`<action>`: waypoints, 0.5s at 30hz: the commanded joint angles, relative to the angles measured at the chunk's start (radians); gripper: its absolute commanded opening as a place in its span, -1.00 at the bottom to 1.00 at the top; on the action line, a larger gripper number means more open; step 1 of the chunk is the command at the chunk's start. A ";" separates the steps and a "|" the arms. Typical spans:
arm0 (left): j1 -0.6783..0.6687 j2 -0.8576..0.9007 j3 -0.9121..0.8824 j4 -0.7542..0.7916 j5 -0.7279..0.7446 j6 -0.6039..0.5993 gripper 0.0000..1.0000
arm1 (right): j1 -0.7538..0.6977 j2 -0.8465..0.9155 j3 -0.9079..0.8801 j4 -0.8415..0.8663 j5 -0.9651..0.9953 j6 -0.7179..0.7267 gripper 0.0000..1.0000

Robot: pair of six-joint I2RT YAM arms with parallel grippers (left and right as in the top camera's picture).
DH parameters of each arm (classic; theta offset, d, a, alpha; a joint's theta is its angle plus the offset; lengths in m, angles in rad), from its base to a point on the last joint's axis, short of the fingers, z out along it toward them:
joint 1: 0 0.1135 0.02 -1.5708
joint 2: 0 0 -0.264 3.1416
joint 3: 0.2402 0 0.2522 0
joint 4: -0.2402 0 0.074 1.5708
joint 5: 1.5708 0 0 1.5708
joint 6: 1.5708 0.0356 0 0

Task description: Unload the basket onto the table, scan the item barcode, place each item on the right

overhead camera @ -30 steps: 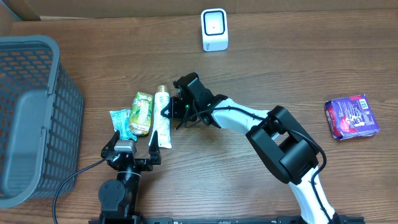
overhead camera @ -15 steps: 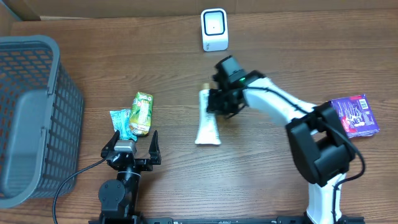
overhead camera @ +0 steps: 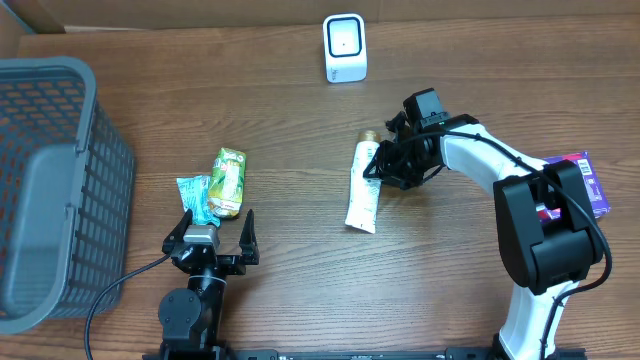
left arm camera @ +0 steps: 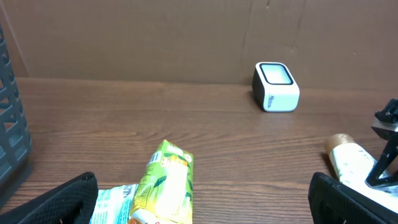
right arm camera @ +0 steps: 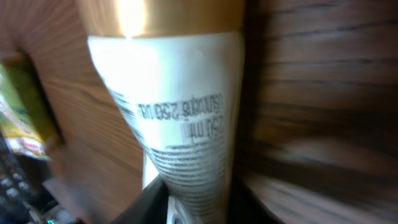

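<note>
A white tube (overhead camera: 362,195) with a gold cap lies on the wood table, cap toward the white scanner (overhead camera: 345,47) at the back. My right gripper (overhead camera: 387,165) is at the tube's upper right side. In the right wrist view the tube (right arm camera: 180,124) fills the frame with small print facing the camera, and its near end sits between the dark fingers of my right gripper (right arm camera: 199,202). That view is blurred and I make out no barcode. My left gripper (overhead camera: 213,228) stands open near the front edge with nothing between its fingers (left arm camera: 62,199).
A green pouch (overhead camera: 229,182) and a teal packet (overhead camera: 193,197) lie just beyond the left gripper. A grey mesh basket (overhead camera: 50,190) stands at the far left. A purple packet (overhead camera: 580,185) lies at the right, partly behind the right arm.
My right gripper has carried the tube from beside the green pouch rightward, to the middle of the table below the scanner. The left arm has not moved.
</note>
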 commanded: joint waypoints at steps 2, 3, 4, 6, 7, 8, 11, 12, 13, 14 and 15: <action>0.007 -0.009 -0.006 0.003 -0.006 -0.018 0.99 | -0.001 -0.008 -0.014 0.000 0.026 -0.037 -0.06; 0.007 -0.009 -0.006 0.003 -0.006 -0.018 0.99 | -0.001 -0.016 -0.012 -0.003 0.026 -0.050 -0.03; 0.007 -0.009 -0.006 0.003 -0.006 -0.018 0.99 | -0.001 -0.025 -0.011 -0.004 0.026 -0.058 0.00; 0.007 -0.009 -0.006 0.003 -0.006 -0.018 0.99 | -0.001 -0.044 -0.011 -0.004 0.029 -0.066 0.01; 0.007 -0.009 -0.006 0.003 -0.006 -0.018 0.99 | -0.001 -0.053 -0.011 -0.006 0.030 -0.071 0.01; 0.007 -0.009 -0.006 0.003 -0.006 -0.018 1.00 | -0.001 -0.060 -0.011 -0.008 0.030 -0.077 0.01; 0.007 -0.009 -0.006 0.003 -0.006 -0.018 0.99 | -0.001 -0.074 -0.011 -0.018 0.046 -0.088 0.01; 0.007 -0.009 -0.006 0.003 -0.006 -0.018 0.99 | -0.001 -0.079 -0.011 -0.019 0.050 -0.087 0.02; 0.007 -0.009 -0.006 0.003 -0.006 -0.018 1.00 | -0.001 -0.087 -0.011 -0.023 0.053 -0.087 0.04; 0.007 -0.009 -0.006 0.003 -0.006 -0.018 0.99 | -0.001 -0.097 -0.011 -0.023 0.056 -0.088 0.06; 0.007 -0.009 -0.006 0.003 -0.006 -0.018 0.99 | -0.001 -0.109 -0.011 -0.023 0.060 -0.088 0.08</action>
